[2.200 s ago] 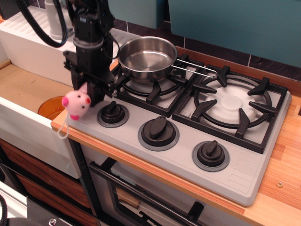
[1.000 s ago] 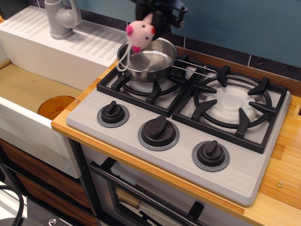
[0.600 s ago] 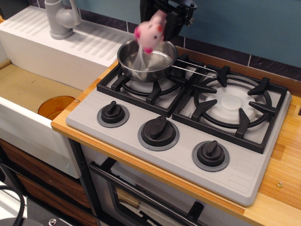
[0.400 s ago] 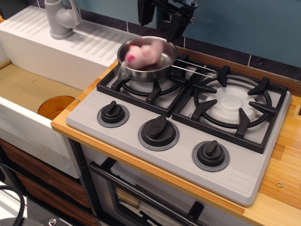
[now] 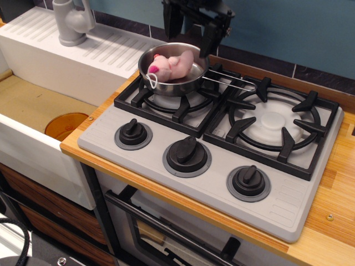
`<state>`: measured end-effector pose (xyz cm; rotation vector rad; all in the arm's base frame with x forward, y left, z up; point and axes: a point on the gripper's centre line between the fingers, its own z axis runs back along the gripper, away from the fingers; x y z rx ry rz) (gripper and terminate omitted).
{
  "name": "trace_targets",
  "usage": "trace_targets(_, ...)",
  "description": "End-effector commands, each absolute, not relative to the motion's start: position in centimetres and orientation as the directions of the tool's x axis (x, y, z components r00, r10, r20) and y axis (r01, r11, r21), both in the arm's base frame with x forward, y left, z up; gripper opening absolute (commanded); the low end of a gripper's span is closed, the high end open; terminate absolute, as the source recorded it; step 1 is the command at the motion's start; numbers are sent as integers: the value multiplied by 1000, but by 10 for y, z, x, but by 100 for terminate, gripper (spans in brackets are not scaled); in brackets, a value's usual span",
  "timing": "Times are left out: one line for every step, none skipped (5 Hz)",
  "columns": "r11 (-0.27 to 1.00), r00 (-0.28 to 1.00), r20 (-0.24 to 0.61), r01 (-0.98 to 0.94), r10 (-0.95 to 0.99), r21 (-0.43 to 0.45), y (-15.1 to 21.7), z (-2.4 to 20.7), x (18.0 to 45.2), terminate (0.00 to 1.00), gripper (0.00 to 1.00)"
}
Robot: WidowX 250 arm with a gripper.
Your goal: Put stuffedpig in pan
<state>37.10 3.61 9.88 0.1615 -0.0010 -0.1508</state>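
One tool (image 5: 190,30) hangs at the top edge of the view, and we see its two dark fingers (image 5: 209,40) pointing down and standing apart, with nothing between them; the arm above them is cut off by the frame, so we can only say that it comes in from above and behind the stove, roughly upright. We find the tool just above and behind the far rim of the pan (image 5: 188,84), not touching it as far as we can tell; the left finger sits over the back left of the rim, the right one close to where the wire handle (image 5: 233,82) leaves the bowl.

Below the tool the stuffedpig (image 5: 171,65) lies inside the pan, on its side, its darker pink snout turned toward the left; its white string loop (image 5: 152,81) drapes over the near left rim. The pan stands on the black grate of the rear left burner (image 5: 176,106), its handle reaching right toward the second burner (image 5: 275,123).

Nearer to us we count three black knobs (image 5: 187,155) in a row on the grey stove panel; the wooden desk (image 5: 333,221) carries the stove. To the left we see a white sink (image 5: 33,149) with an orange disc (image 5: 66,125) in its basin, and a grey faucet (image 5: 72,22) behind.
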Motion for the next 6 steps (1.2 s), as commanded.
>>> trace_targets(987, 981, 149, 103, -122, 126, 15, 146, 359, 0, 100)
trace_targets(987, 979, 172, 90, -113, 134, 5, 151, 354, 0, 100)
trace_targets(984, 979, 167, 91, -116, 152, 0, 155, 354, 0, 100)
trace_targets(985, 979, 168, 94, -118, 144, -3, 155, 354, 0, 100)
trace_targets(984, 979, 161, 104, -127, 148, -5, 158, 353, 0, 100)
trace_targets(975, 981, 144, 101, -130, 199, -6, 156, 353, 0, 100)
